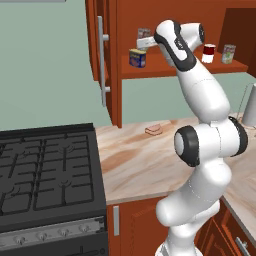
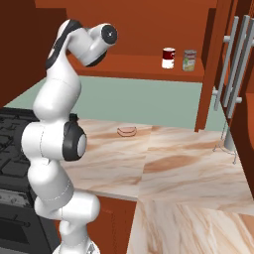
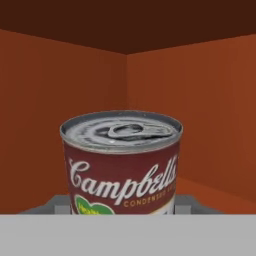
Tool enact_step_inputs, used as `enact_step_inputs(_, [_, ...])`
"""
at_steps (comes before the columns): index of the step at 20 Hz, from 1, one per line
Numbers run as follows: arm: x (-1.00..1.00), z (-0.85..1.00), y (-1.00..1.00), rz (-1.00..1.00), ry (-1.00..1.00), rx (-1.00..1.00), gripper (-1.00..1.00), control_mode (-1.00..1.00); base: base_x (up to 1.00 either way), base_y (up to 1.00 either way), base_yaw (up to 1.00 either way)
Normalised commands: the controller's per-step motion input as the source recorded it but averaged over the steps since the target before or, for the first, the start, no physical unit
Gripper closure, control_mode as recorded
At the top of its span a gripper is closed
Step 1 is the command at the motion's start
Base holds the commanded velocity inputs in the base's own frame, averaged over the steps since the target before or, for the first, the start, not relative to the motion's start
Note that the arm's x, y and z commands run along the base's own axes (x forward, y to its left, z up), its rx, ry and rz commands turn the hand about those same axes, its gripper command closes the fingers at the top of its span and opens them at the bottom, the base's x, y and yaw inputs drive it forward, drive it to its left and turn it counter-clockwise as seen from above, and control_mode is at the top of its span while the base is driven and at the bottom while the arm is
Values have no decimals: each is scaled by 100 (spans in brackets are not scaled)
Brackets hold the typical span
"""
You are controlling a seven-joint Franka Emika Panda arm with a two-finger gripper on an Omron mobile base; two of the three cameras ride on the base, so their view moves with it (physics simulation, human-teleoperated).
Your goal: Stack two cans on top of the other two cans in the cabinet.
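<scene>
Fingers of the two-finger gripper (image 3: 122, 206) are clenched on a slim silver can with a dark red-and-green label (image 3: 122, 165), upright inside the reddish-brown wooden wall cabinet (image 1: 165, 70). It hangs just above the squat blue can with yellow markings (image 1: 137, 58) at the shelf's left end. Far to the right on the same shelf stand a small red can with a white lower band (image 1: 209, 53) and, just beside it, a silver can with a green-and-white label (image 1: 228, 53).

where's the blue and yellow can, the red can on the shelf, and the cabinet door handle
blue and yellow can (image 1: 137, 58), left base view, middle of its label
red can (image 2: 168, 58), right base view, middle of its side
cabinet door handle (image 1: 101, 55), left base view, midway along the silver bar
</scene>
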Motion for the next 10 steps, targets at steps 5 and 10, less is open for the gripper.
enact_step_inputs(5, [1,-4,-7,0,0,3,100,-100,0,0,0])
enact_step_inputs(10, [2,-7,-1,0,0,1,100,-100,0,0,0])
